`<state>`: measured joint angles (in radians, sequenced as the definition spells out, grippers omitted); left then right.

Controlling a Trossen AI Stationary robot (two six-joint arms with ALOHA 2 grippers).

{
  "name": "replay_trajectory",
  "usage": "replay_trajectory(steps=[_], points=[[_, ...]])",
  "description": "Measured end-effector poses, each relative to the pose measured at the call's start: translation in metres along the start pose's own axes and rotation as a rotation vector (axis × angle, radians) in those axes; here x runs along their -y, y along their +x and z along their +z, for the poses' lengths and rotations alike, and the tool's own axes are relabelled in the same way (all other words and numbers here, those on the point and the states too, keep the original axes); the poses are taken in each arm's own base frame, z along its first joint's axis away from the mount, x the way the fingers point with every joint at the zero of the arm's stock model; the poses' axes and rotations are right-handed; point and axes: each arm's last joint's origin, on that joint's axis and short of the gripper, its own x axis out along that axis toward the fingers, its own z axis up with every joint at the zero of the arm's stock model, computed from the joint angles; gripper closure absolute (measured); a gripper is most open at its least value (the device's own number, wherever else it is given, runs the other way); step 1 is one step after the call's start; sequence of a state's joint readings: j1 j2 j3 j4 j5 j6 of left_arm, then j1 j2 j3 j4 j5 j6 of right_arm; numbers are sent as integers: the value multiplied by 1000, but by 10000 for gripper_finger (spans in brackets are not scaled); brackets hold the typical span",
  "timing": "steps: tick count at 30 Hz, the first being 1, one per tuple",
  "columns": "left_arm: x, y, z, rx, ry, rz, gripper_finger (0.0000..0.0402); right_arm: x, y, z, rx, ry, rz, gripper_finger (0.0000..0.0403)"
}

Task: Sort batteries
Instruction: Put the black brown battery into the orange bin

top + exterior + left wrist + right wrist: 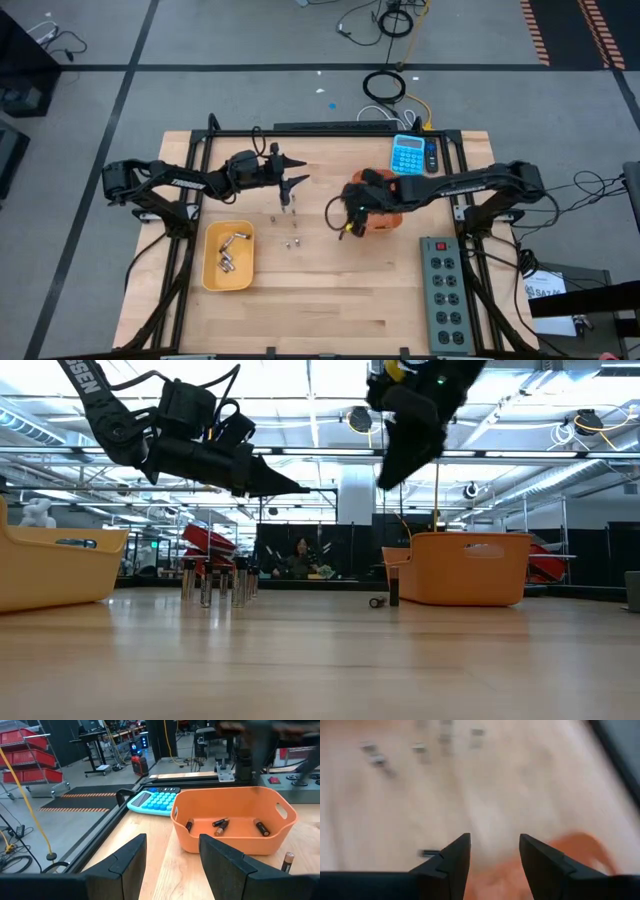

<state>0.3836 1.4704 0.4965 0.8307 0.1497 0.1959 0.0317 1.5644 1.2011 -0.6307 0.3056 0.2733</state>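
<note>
**Battery stock, tabletop**

My right claw (pixel 494 851): parted, empty, above the orange bin's (pixel 234 827) edge.
My left claw (pixel 171 854): parted, empty, raised over loose batteries (pixel 290 241) mid-tabletop (pixel 330 300).
Orange bin: four dark batteries (pixel 220 823); one more beside it (pixel 287 861).
Yellow bin (pixel 212 270): several silvery batteries (pixel 231 253).

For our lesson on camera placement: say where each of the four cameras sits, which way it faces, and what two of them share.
High: overhead, facing down; both arms, table.
Low: table height, facing across; both arms hang in from above.
Left wrist: past the left tool, open, toward the orange bin.
Right wrist: past the right tool, open, down at the tabletop.
Shared: high and left wrist both show the blue calculator.
</note>
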Motion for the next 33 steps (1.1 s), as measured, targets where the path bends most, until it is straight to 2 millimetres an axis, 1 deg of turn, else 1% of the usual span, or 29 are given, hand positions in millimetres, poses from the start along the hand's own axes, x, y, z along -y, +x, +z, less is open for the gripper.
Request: replay_trajectory(steps=[3, 5, 8, 12, 14, 18, 21, 25, 33], points=[[0, 0, 0, 0, 1, 0, 210, -11, 19, -2, -41, -52, 117, 242], [0, 0, 0, 0, 1, 0, 210, -16, 30, -1, -59, -73, 160, 240], [0, 0, 0, 0, 1, 0, 210, -24, 41, 7, -79, -136, 177, 235], [0, 0, 0, 0, 1, 0, 210, -35, 59, 12, -226, -236, 204, 225], [0, 0, 0, 0, 1, 0, 210, -39, 68, 13, -296, -276, 194, 218], [0, 0, 0, -3, 0, -1, 210, -44, 80, 11, -369, -349, 187, 206], [0, 0, -1, -13, -1, -3, 210, -44, 85, 6, -412, -377, 185, 201], [0, 0, -1, -12, 1, -3, 210, -44, 88, 2, -449, -388, 179, 200], [0, 0, -1, -11, 1, -2, 210, -43, 87, 1, -468, -391, 175, 218]])
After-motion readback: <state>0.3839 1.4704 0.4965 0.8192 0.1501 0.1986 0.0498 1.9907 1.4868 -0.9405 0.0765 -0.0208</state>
